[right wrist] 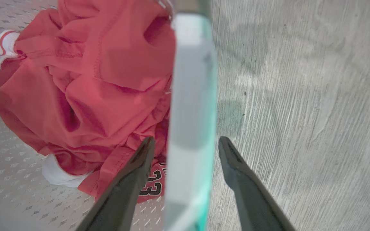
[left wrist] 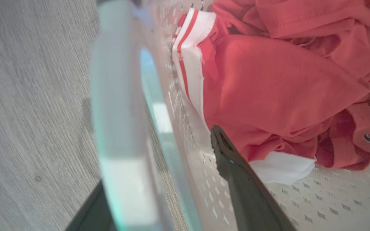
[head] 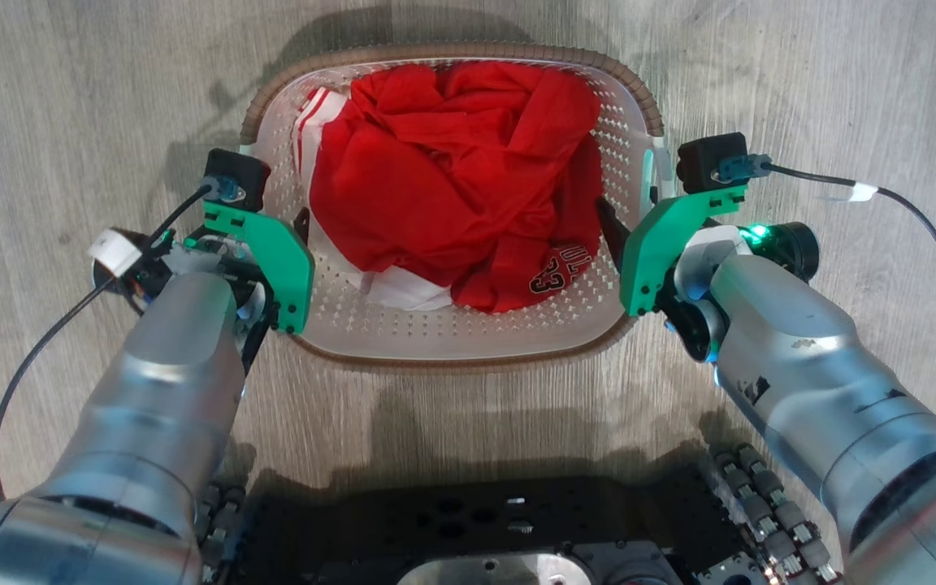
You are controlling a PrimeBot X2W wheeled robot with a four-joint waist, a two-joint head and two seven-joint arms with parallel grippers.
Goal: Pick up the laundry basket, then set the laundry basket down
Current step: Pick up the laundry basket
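1. The wood-grain floor [head: 70,81] carries everything. I judge the basket is resting on it, but no view gives me the base, so I am not sure.
2. The laundry basket [head: 468,361] lies straight ahead of my base. Its long axis runs side to side across me, with one short end toward each arm. Neither arm is nearer, as both reach it about evenly.
3. A crumpled red jersey [head: 452,179] with white trim and the number 23 fills most of the basket, heaped toward the far wall.
4. My left gripper [head: 277,244] is at the basket's left end. In the left wrist view one finger is inside the perforated wall beside the jersey, and the other is outside, mostly hidden behind the left handle [left wrist: 120,128]. It is open, not clamped.
5. My right gripper [right wrist: 185,141] straddles the right handle [right wrist: 191,96], one finger inside and one over the floor. A sliver of red cloth shows between the inner finger and the handle, so I read it as parted and not yet pinching.
6. The head view gives the symmetry of both arms, while the wrist views give the straddle. The coming move, I judge, is closing both, then lifting evenly.
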